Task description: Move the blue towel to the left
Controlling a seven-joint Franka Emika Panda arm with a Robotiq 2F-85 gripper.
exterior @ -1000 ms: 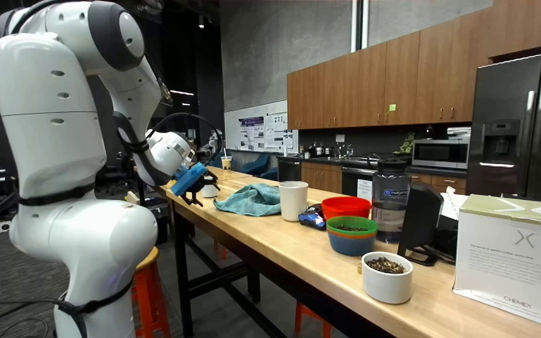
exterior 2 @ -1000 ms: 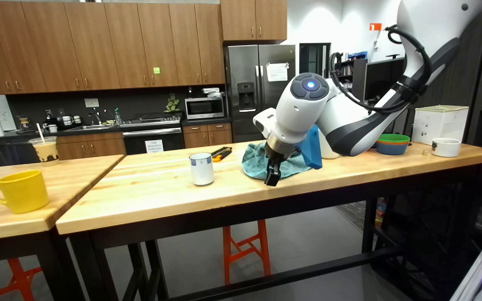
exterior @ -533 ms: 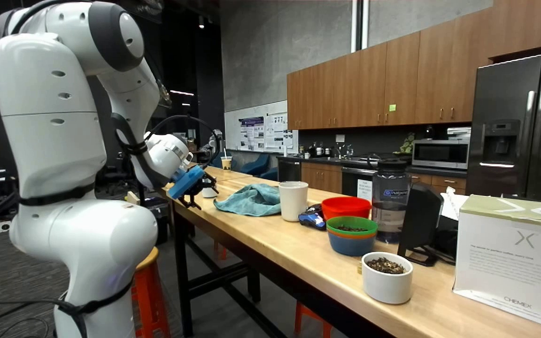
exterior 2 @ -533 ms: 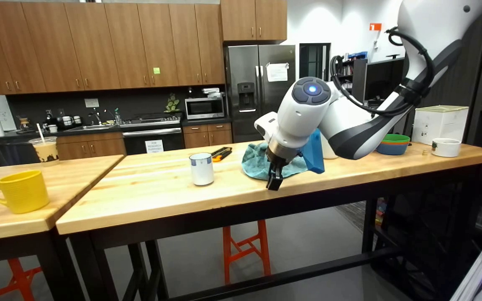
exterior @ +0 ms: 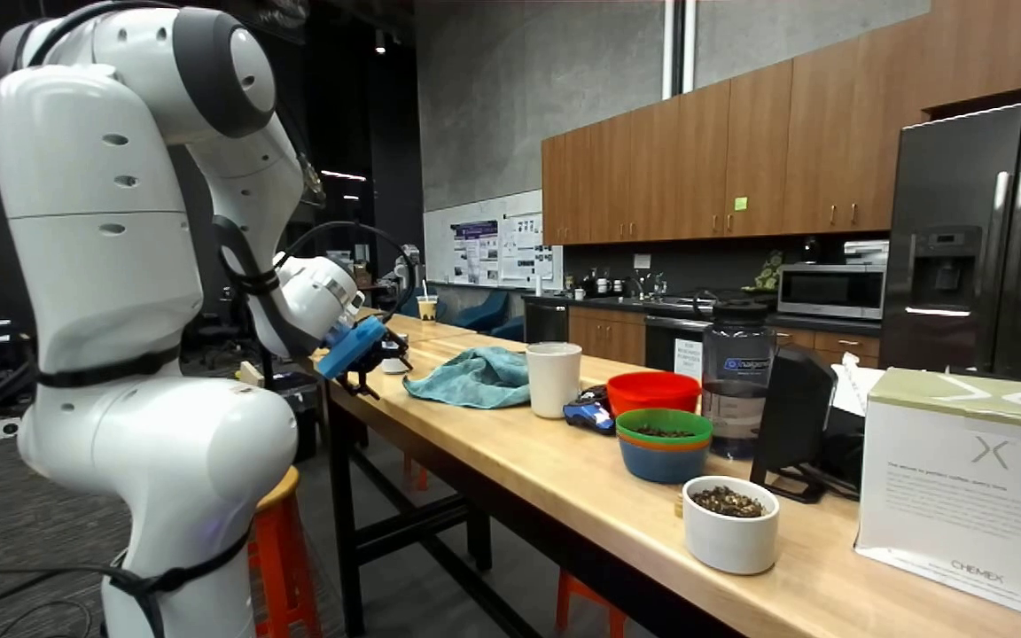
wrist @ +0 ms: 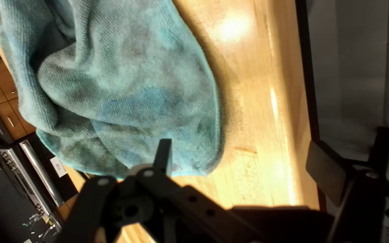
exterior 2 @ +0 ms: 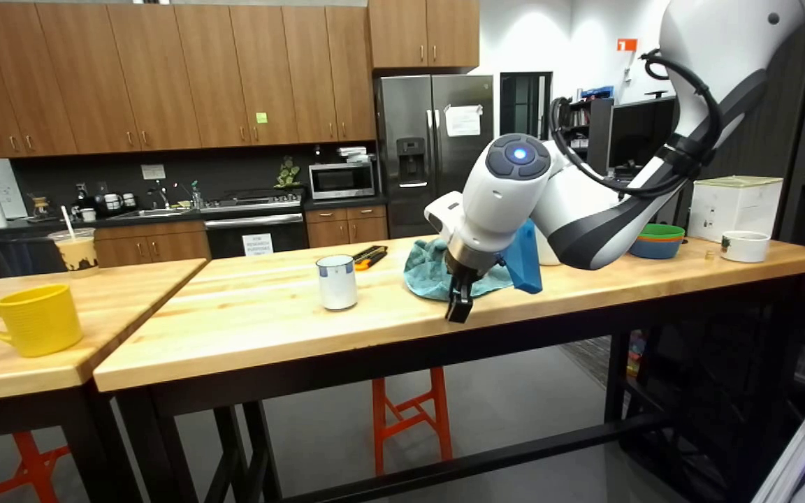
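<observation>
Wrist view shows the pincer [wrist: 244,160] spread wide apart. Near it, the blue towel [wrist: 137,84] lies rumpled on the wooden bench [wrist: 252,114].

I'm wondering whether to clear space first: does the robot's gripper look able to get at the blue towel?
Probably yes: the gripper is open near the blue towel, and no object appears to lie on it or block the way.

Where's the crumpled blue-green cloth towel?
In an exterior view, the towel lies on the light wooden tabletop, just left of the white cylindrical cup; the wrist view shows it upper left.
</observation>
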